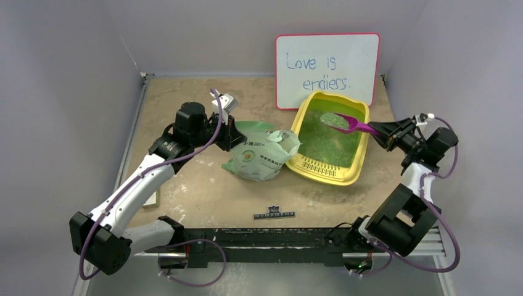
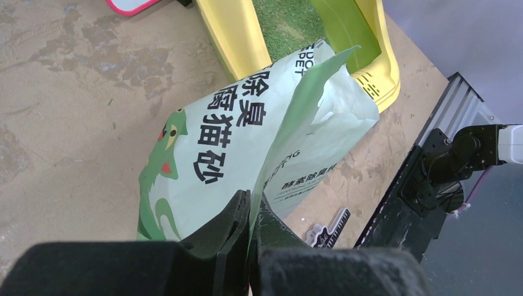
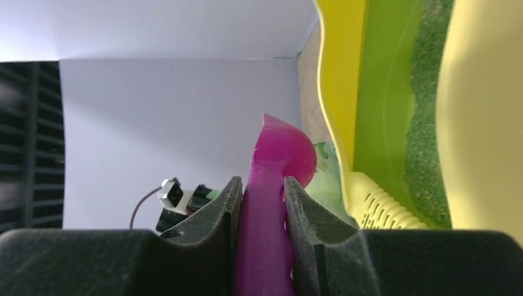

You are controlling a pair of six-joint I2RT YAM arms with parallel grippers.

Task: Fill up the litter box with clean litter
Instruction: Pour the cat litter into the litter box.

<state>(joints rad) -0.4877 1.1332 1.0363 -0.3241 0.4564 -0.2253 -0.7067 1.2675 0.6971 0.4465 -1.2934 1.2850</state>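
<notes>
The litter box (image 1: 322,169) is largely covered with litter (image 1: 324,143); a loaded scoop (image 1: 349,122) is gripped over it by the right tool (image 3: 262,196), the bag (image 1: 262,155) by the left tool (image 2: 250,211).

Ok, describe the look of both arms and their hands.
The left arm and right arm share a build: black blocky joints, white shells on the links, a purple cable looping along each. The left hand and right hand are matte black, each with two wedge-shaped fingers.

The litter box (image 1: 330,176) is glossy plastic, clean litter (image 1: 324,143) grainy, scoop (image 1: 354,125) smooth plastic, bag (image 1: 259,157) matt, creased.
</notes>
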